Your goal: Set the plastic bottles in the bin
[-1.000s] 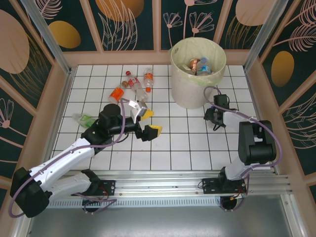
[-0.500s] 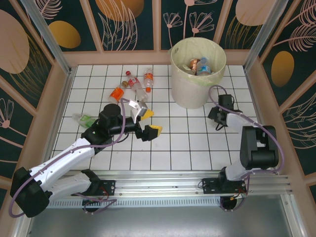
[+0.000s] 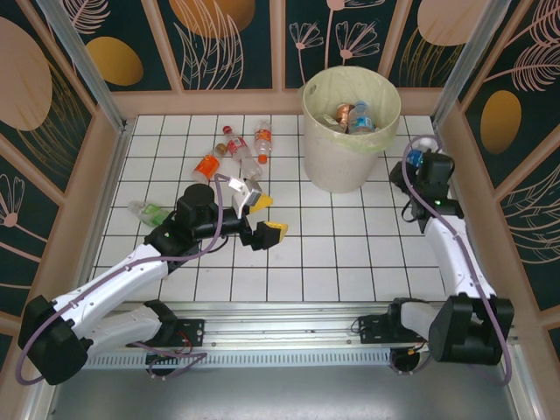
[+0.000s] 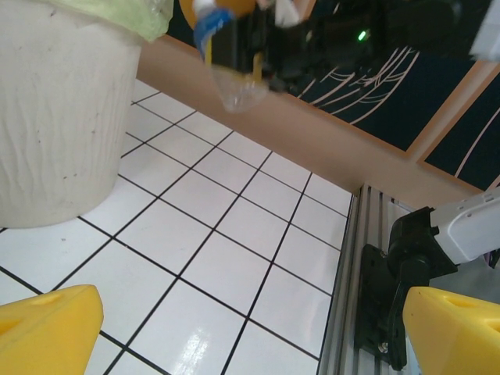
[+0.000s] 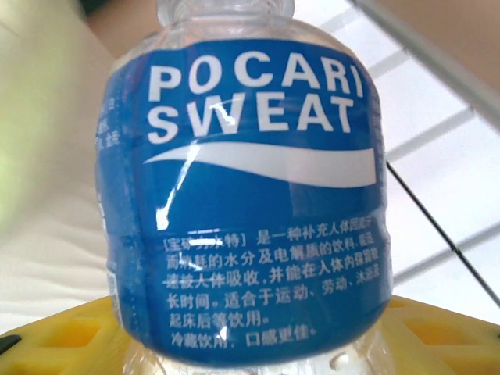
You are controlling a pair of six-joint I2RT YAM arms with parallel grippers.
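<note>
The right gripper (image 3: 415, 163) clamps a clear, thin-walled plastic bottle (image 5: 242, 195) between its yellow fingers (image 5: 62, 336). A glossy blue label (image 5: 258, 258) wraps the bottle's rounded, slightly dented body. The bottle hangs off the table just right of the bin (image 3: 332, 164), a round cream bucket with faintly rippled walls and a crinkled yellow-green liner (image 4: 125, 12). Its long axis is steeply tilted, with the clear crumpled end pointing down. The left gripper (image 3: 268, 217) stands wide open above the white tiled table (image 3: 350, 254), left of centre. Several more bottles (image 3: 234, 142) lie on their sides on the far left tiles, and others rest inside the bin.
</note>
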